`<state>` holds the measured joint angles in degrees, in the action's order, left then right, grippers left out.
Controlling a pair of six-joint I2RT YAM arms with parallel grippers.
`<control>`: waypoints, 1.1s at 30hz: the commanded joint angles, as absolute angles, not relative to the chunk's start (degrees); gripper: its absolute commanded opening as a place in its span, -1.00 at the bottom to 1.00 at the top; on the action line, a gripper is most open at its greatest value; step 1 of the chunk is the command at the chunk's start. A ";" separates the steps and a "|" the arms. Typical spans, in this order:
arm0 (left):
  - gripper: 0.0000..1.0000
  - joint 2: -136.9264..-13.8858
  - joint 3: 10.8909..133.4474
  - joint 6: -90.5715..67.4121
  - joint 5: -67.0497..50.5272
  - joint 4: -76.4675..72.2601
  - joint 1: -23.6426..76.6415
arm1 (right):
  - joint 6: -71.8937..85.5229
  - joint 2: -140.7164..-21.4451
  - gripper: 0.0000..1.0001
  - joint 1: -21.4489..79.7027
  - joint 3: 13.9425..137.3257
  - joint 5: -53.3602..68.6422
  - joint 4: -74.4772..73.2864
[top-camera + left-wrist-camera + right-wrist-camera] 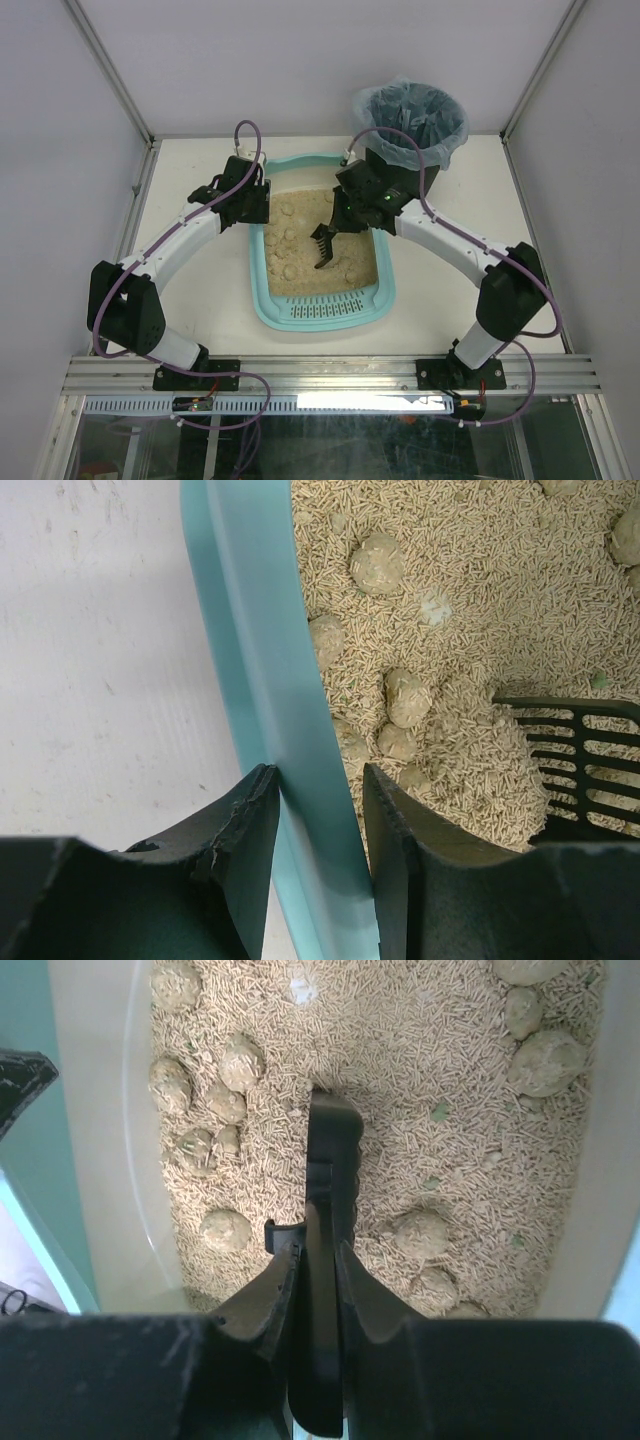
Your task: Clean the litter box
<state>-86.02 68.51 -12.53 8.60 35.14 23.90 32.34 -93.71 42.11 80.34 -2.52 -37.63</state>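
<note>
The light teal litter box point(258, 290) lies mid-table, filled with beige pellet litter and several round clumps point(290, 240). My left gripper point(255, 205) stands at its far left rim. In the left wrist view my gripper point(318, 780) is part open around that teal rim point(250, 630), one finger outside and one inside. My right gripper point(340, 215) is over the litter, shut on the handle of the black slotted scoop point(322, 248). In the right wrist view my gripper point(318, 1255) holds the scoop point(330, 1150) edge-on, its head down at the litter among clumps point(545, 1060). The scoop's head also shows in the left wrist view point(580, 760).
A black round bin point(410, 120) with a bluish bag liner stands just beyond the box's far right corner, behind the right arm. The box's slotted strip point(320, 312) is at its near end. White walls close in the table on three sides.
</note>
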 commanded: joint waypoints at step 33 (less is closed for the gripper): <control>-0.29 -86.42 68.73 -11.26 5.77 33.45 23.55 | 54.93 -92.76 -1.00 46.43 56.35 6.08 2.06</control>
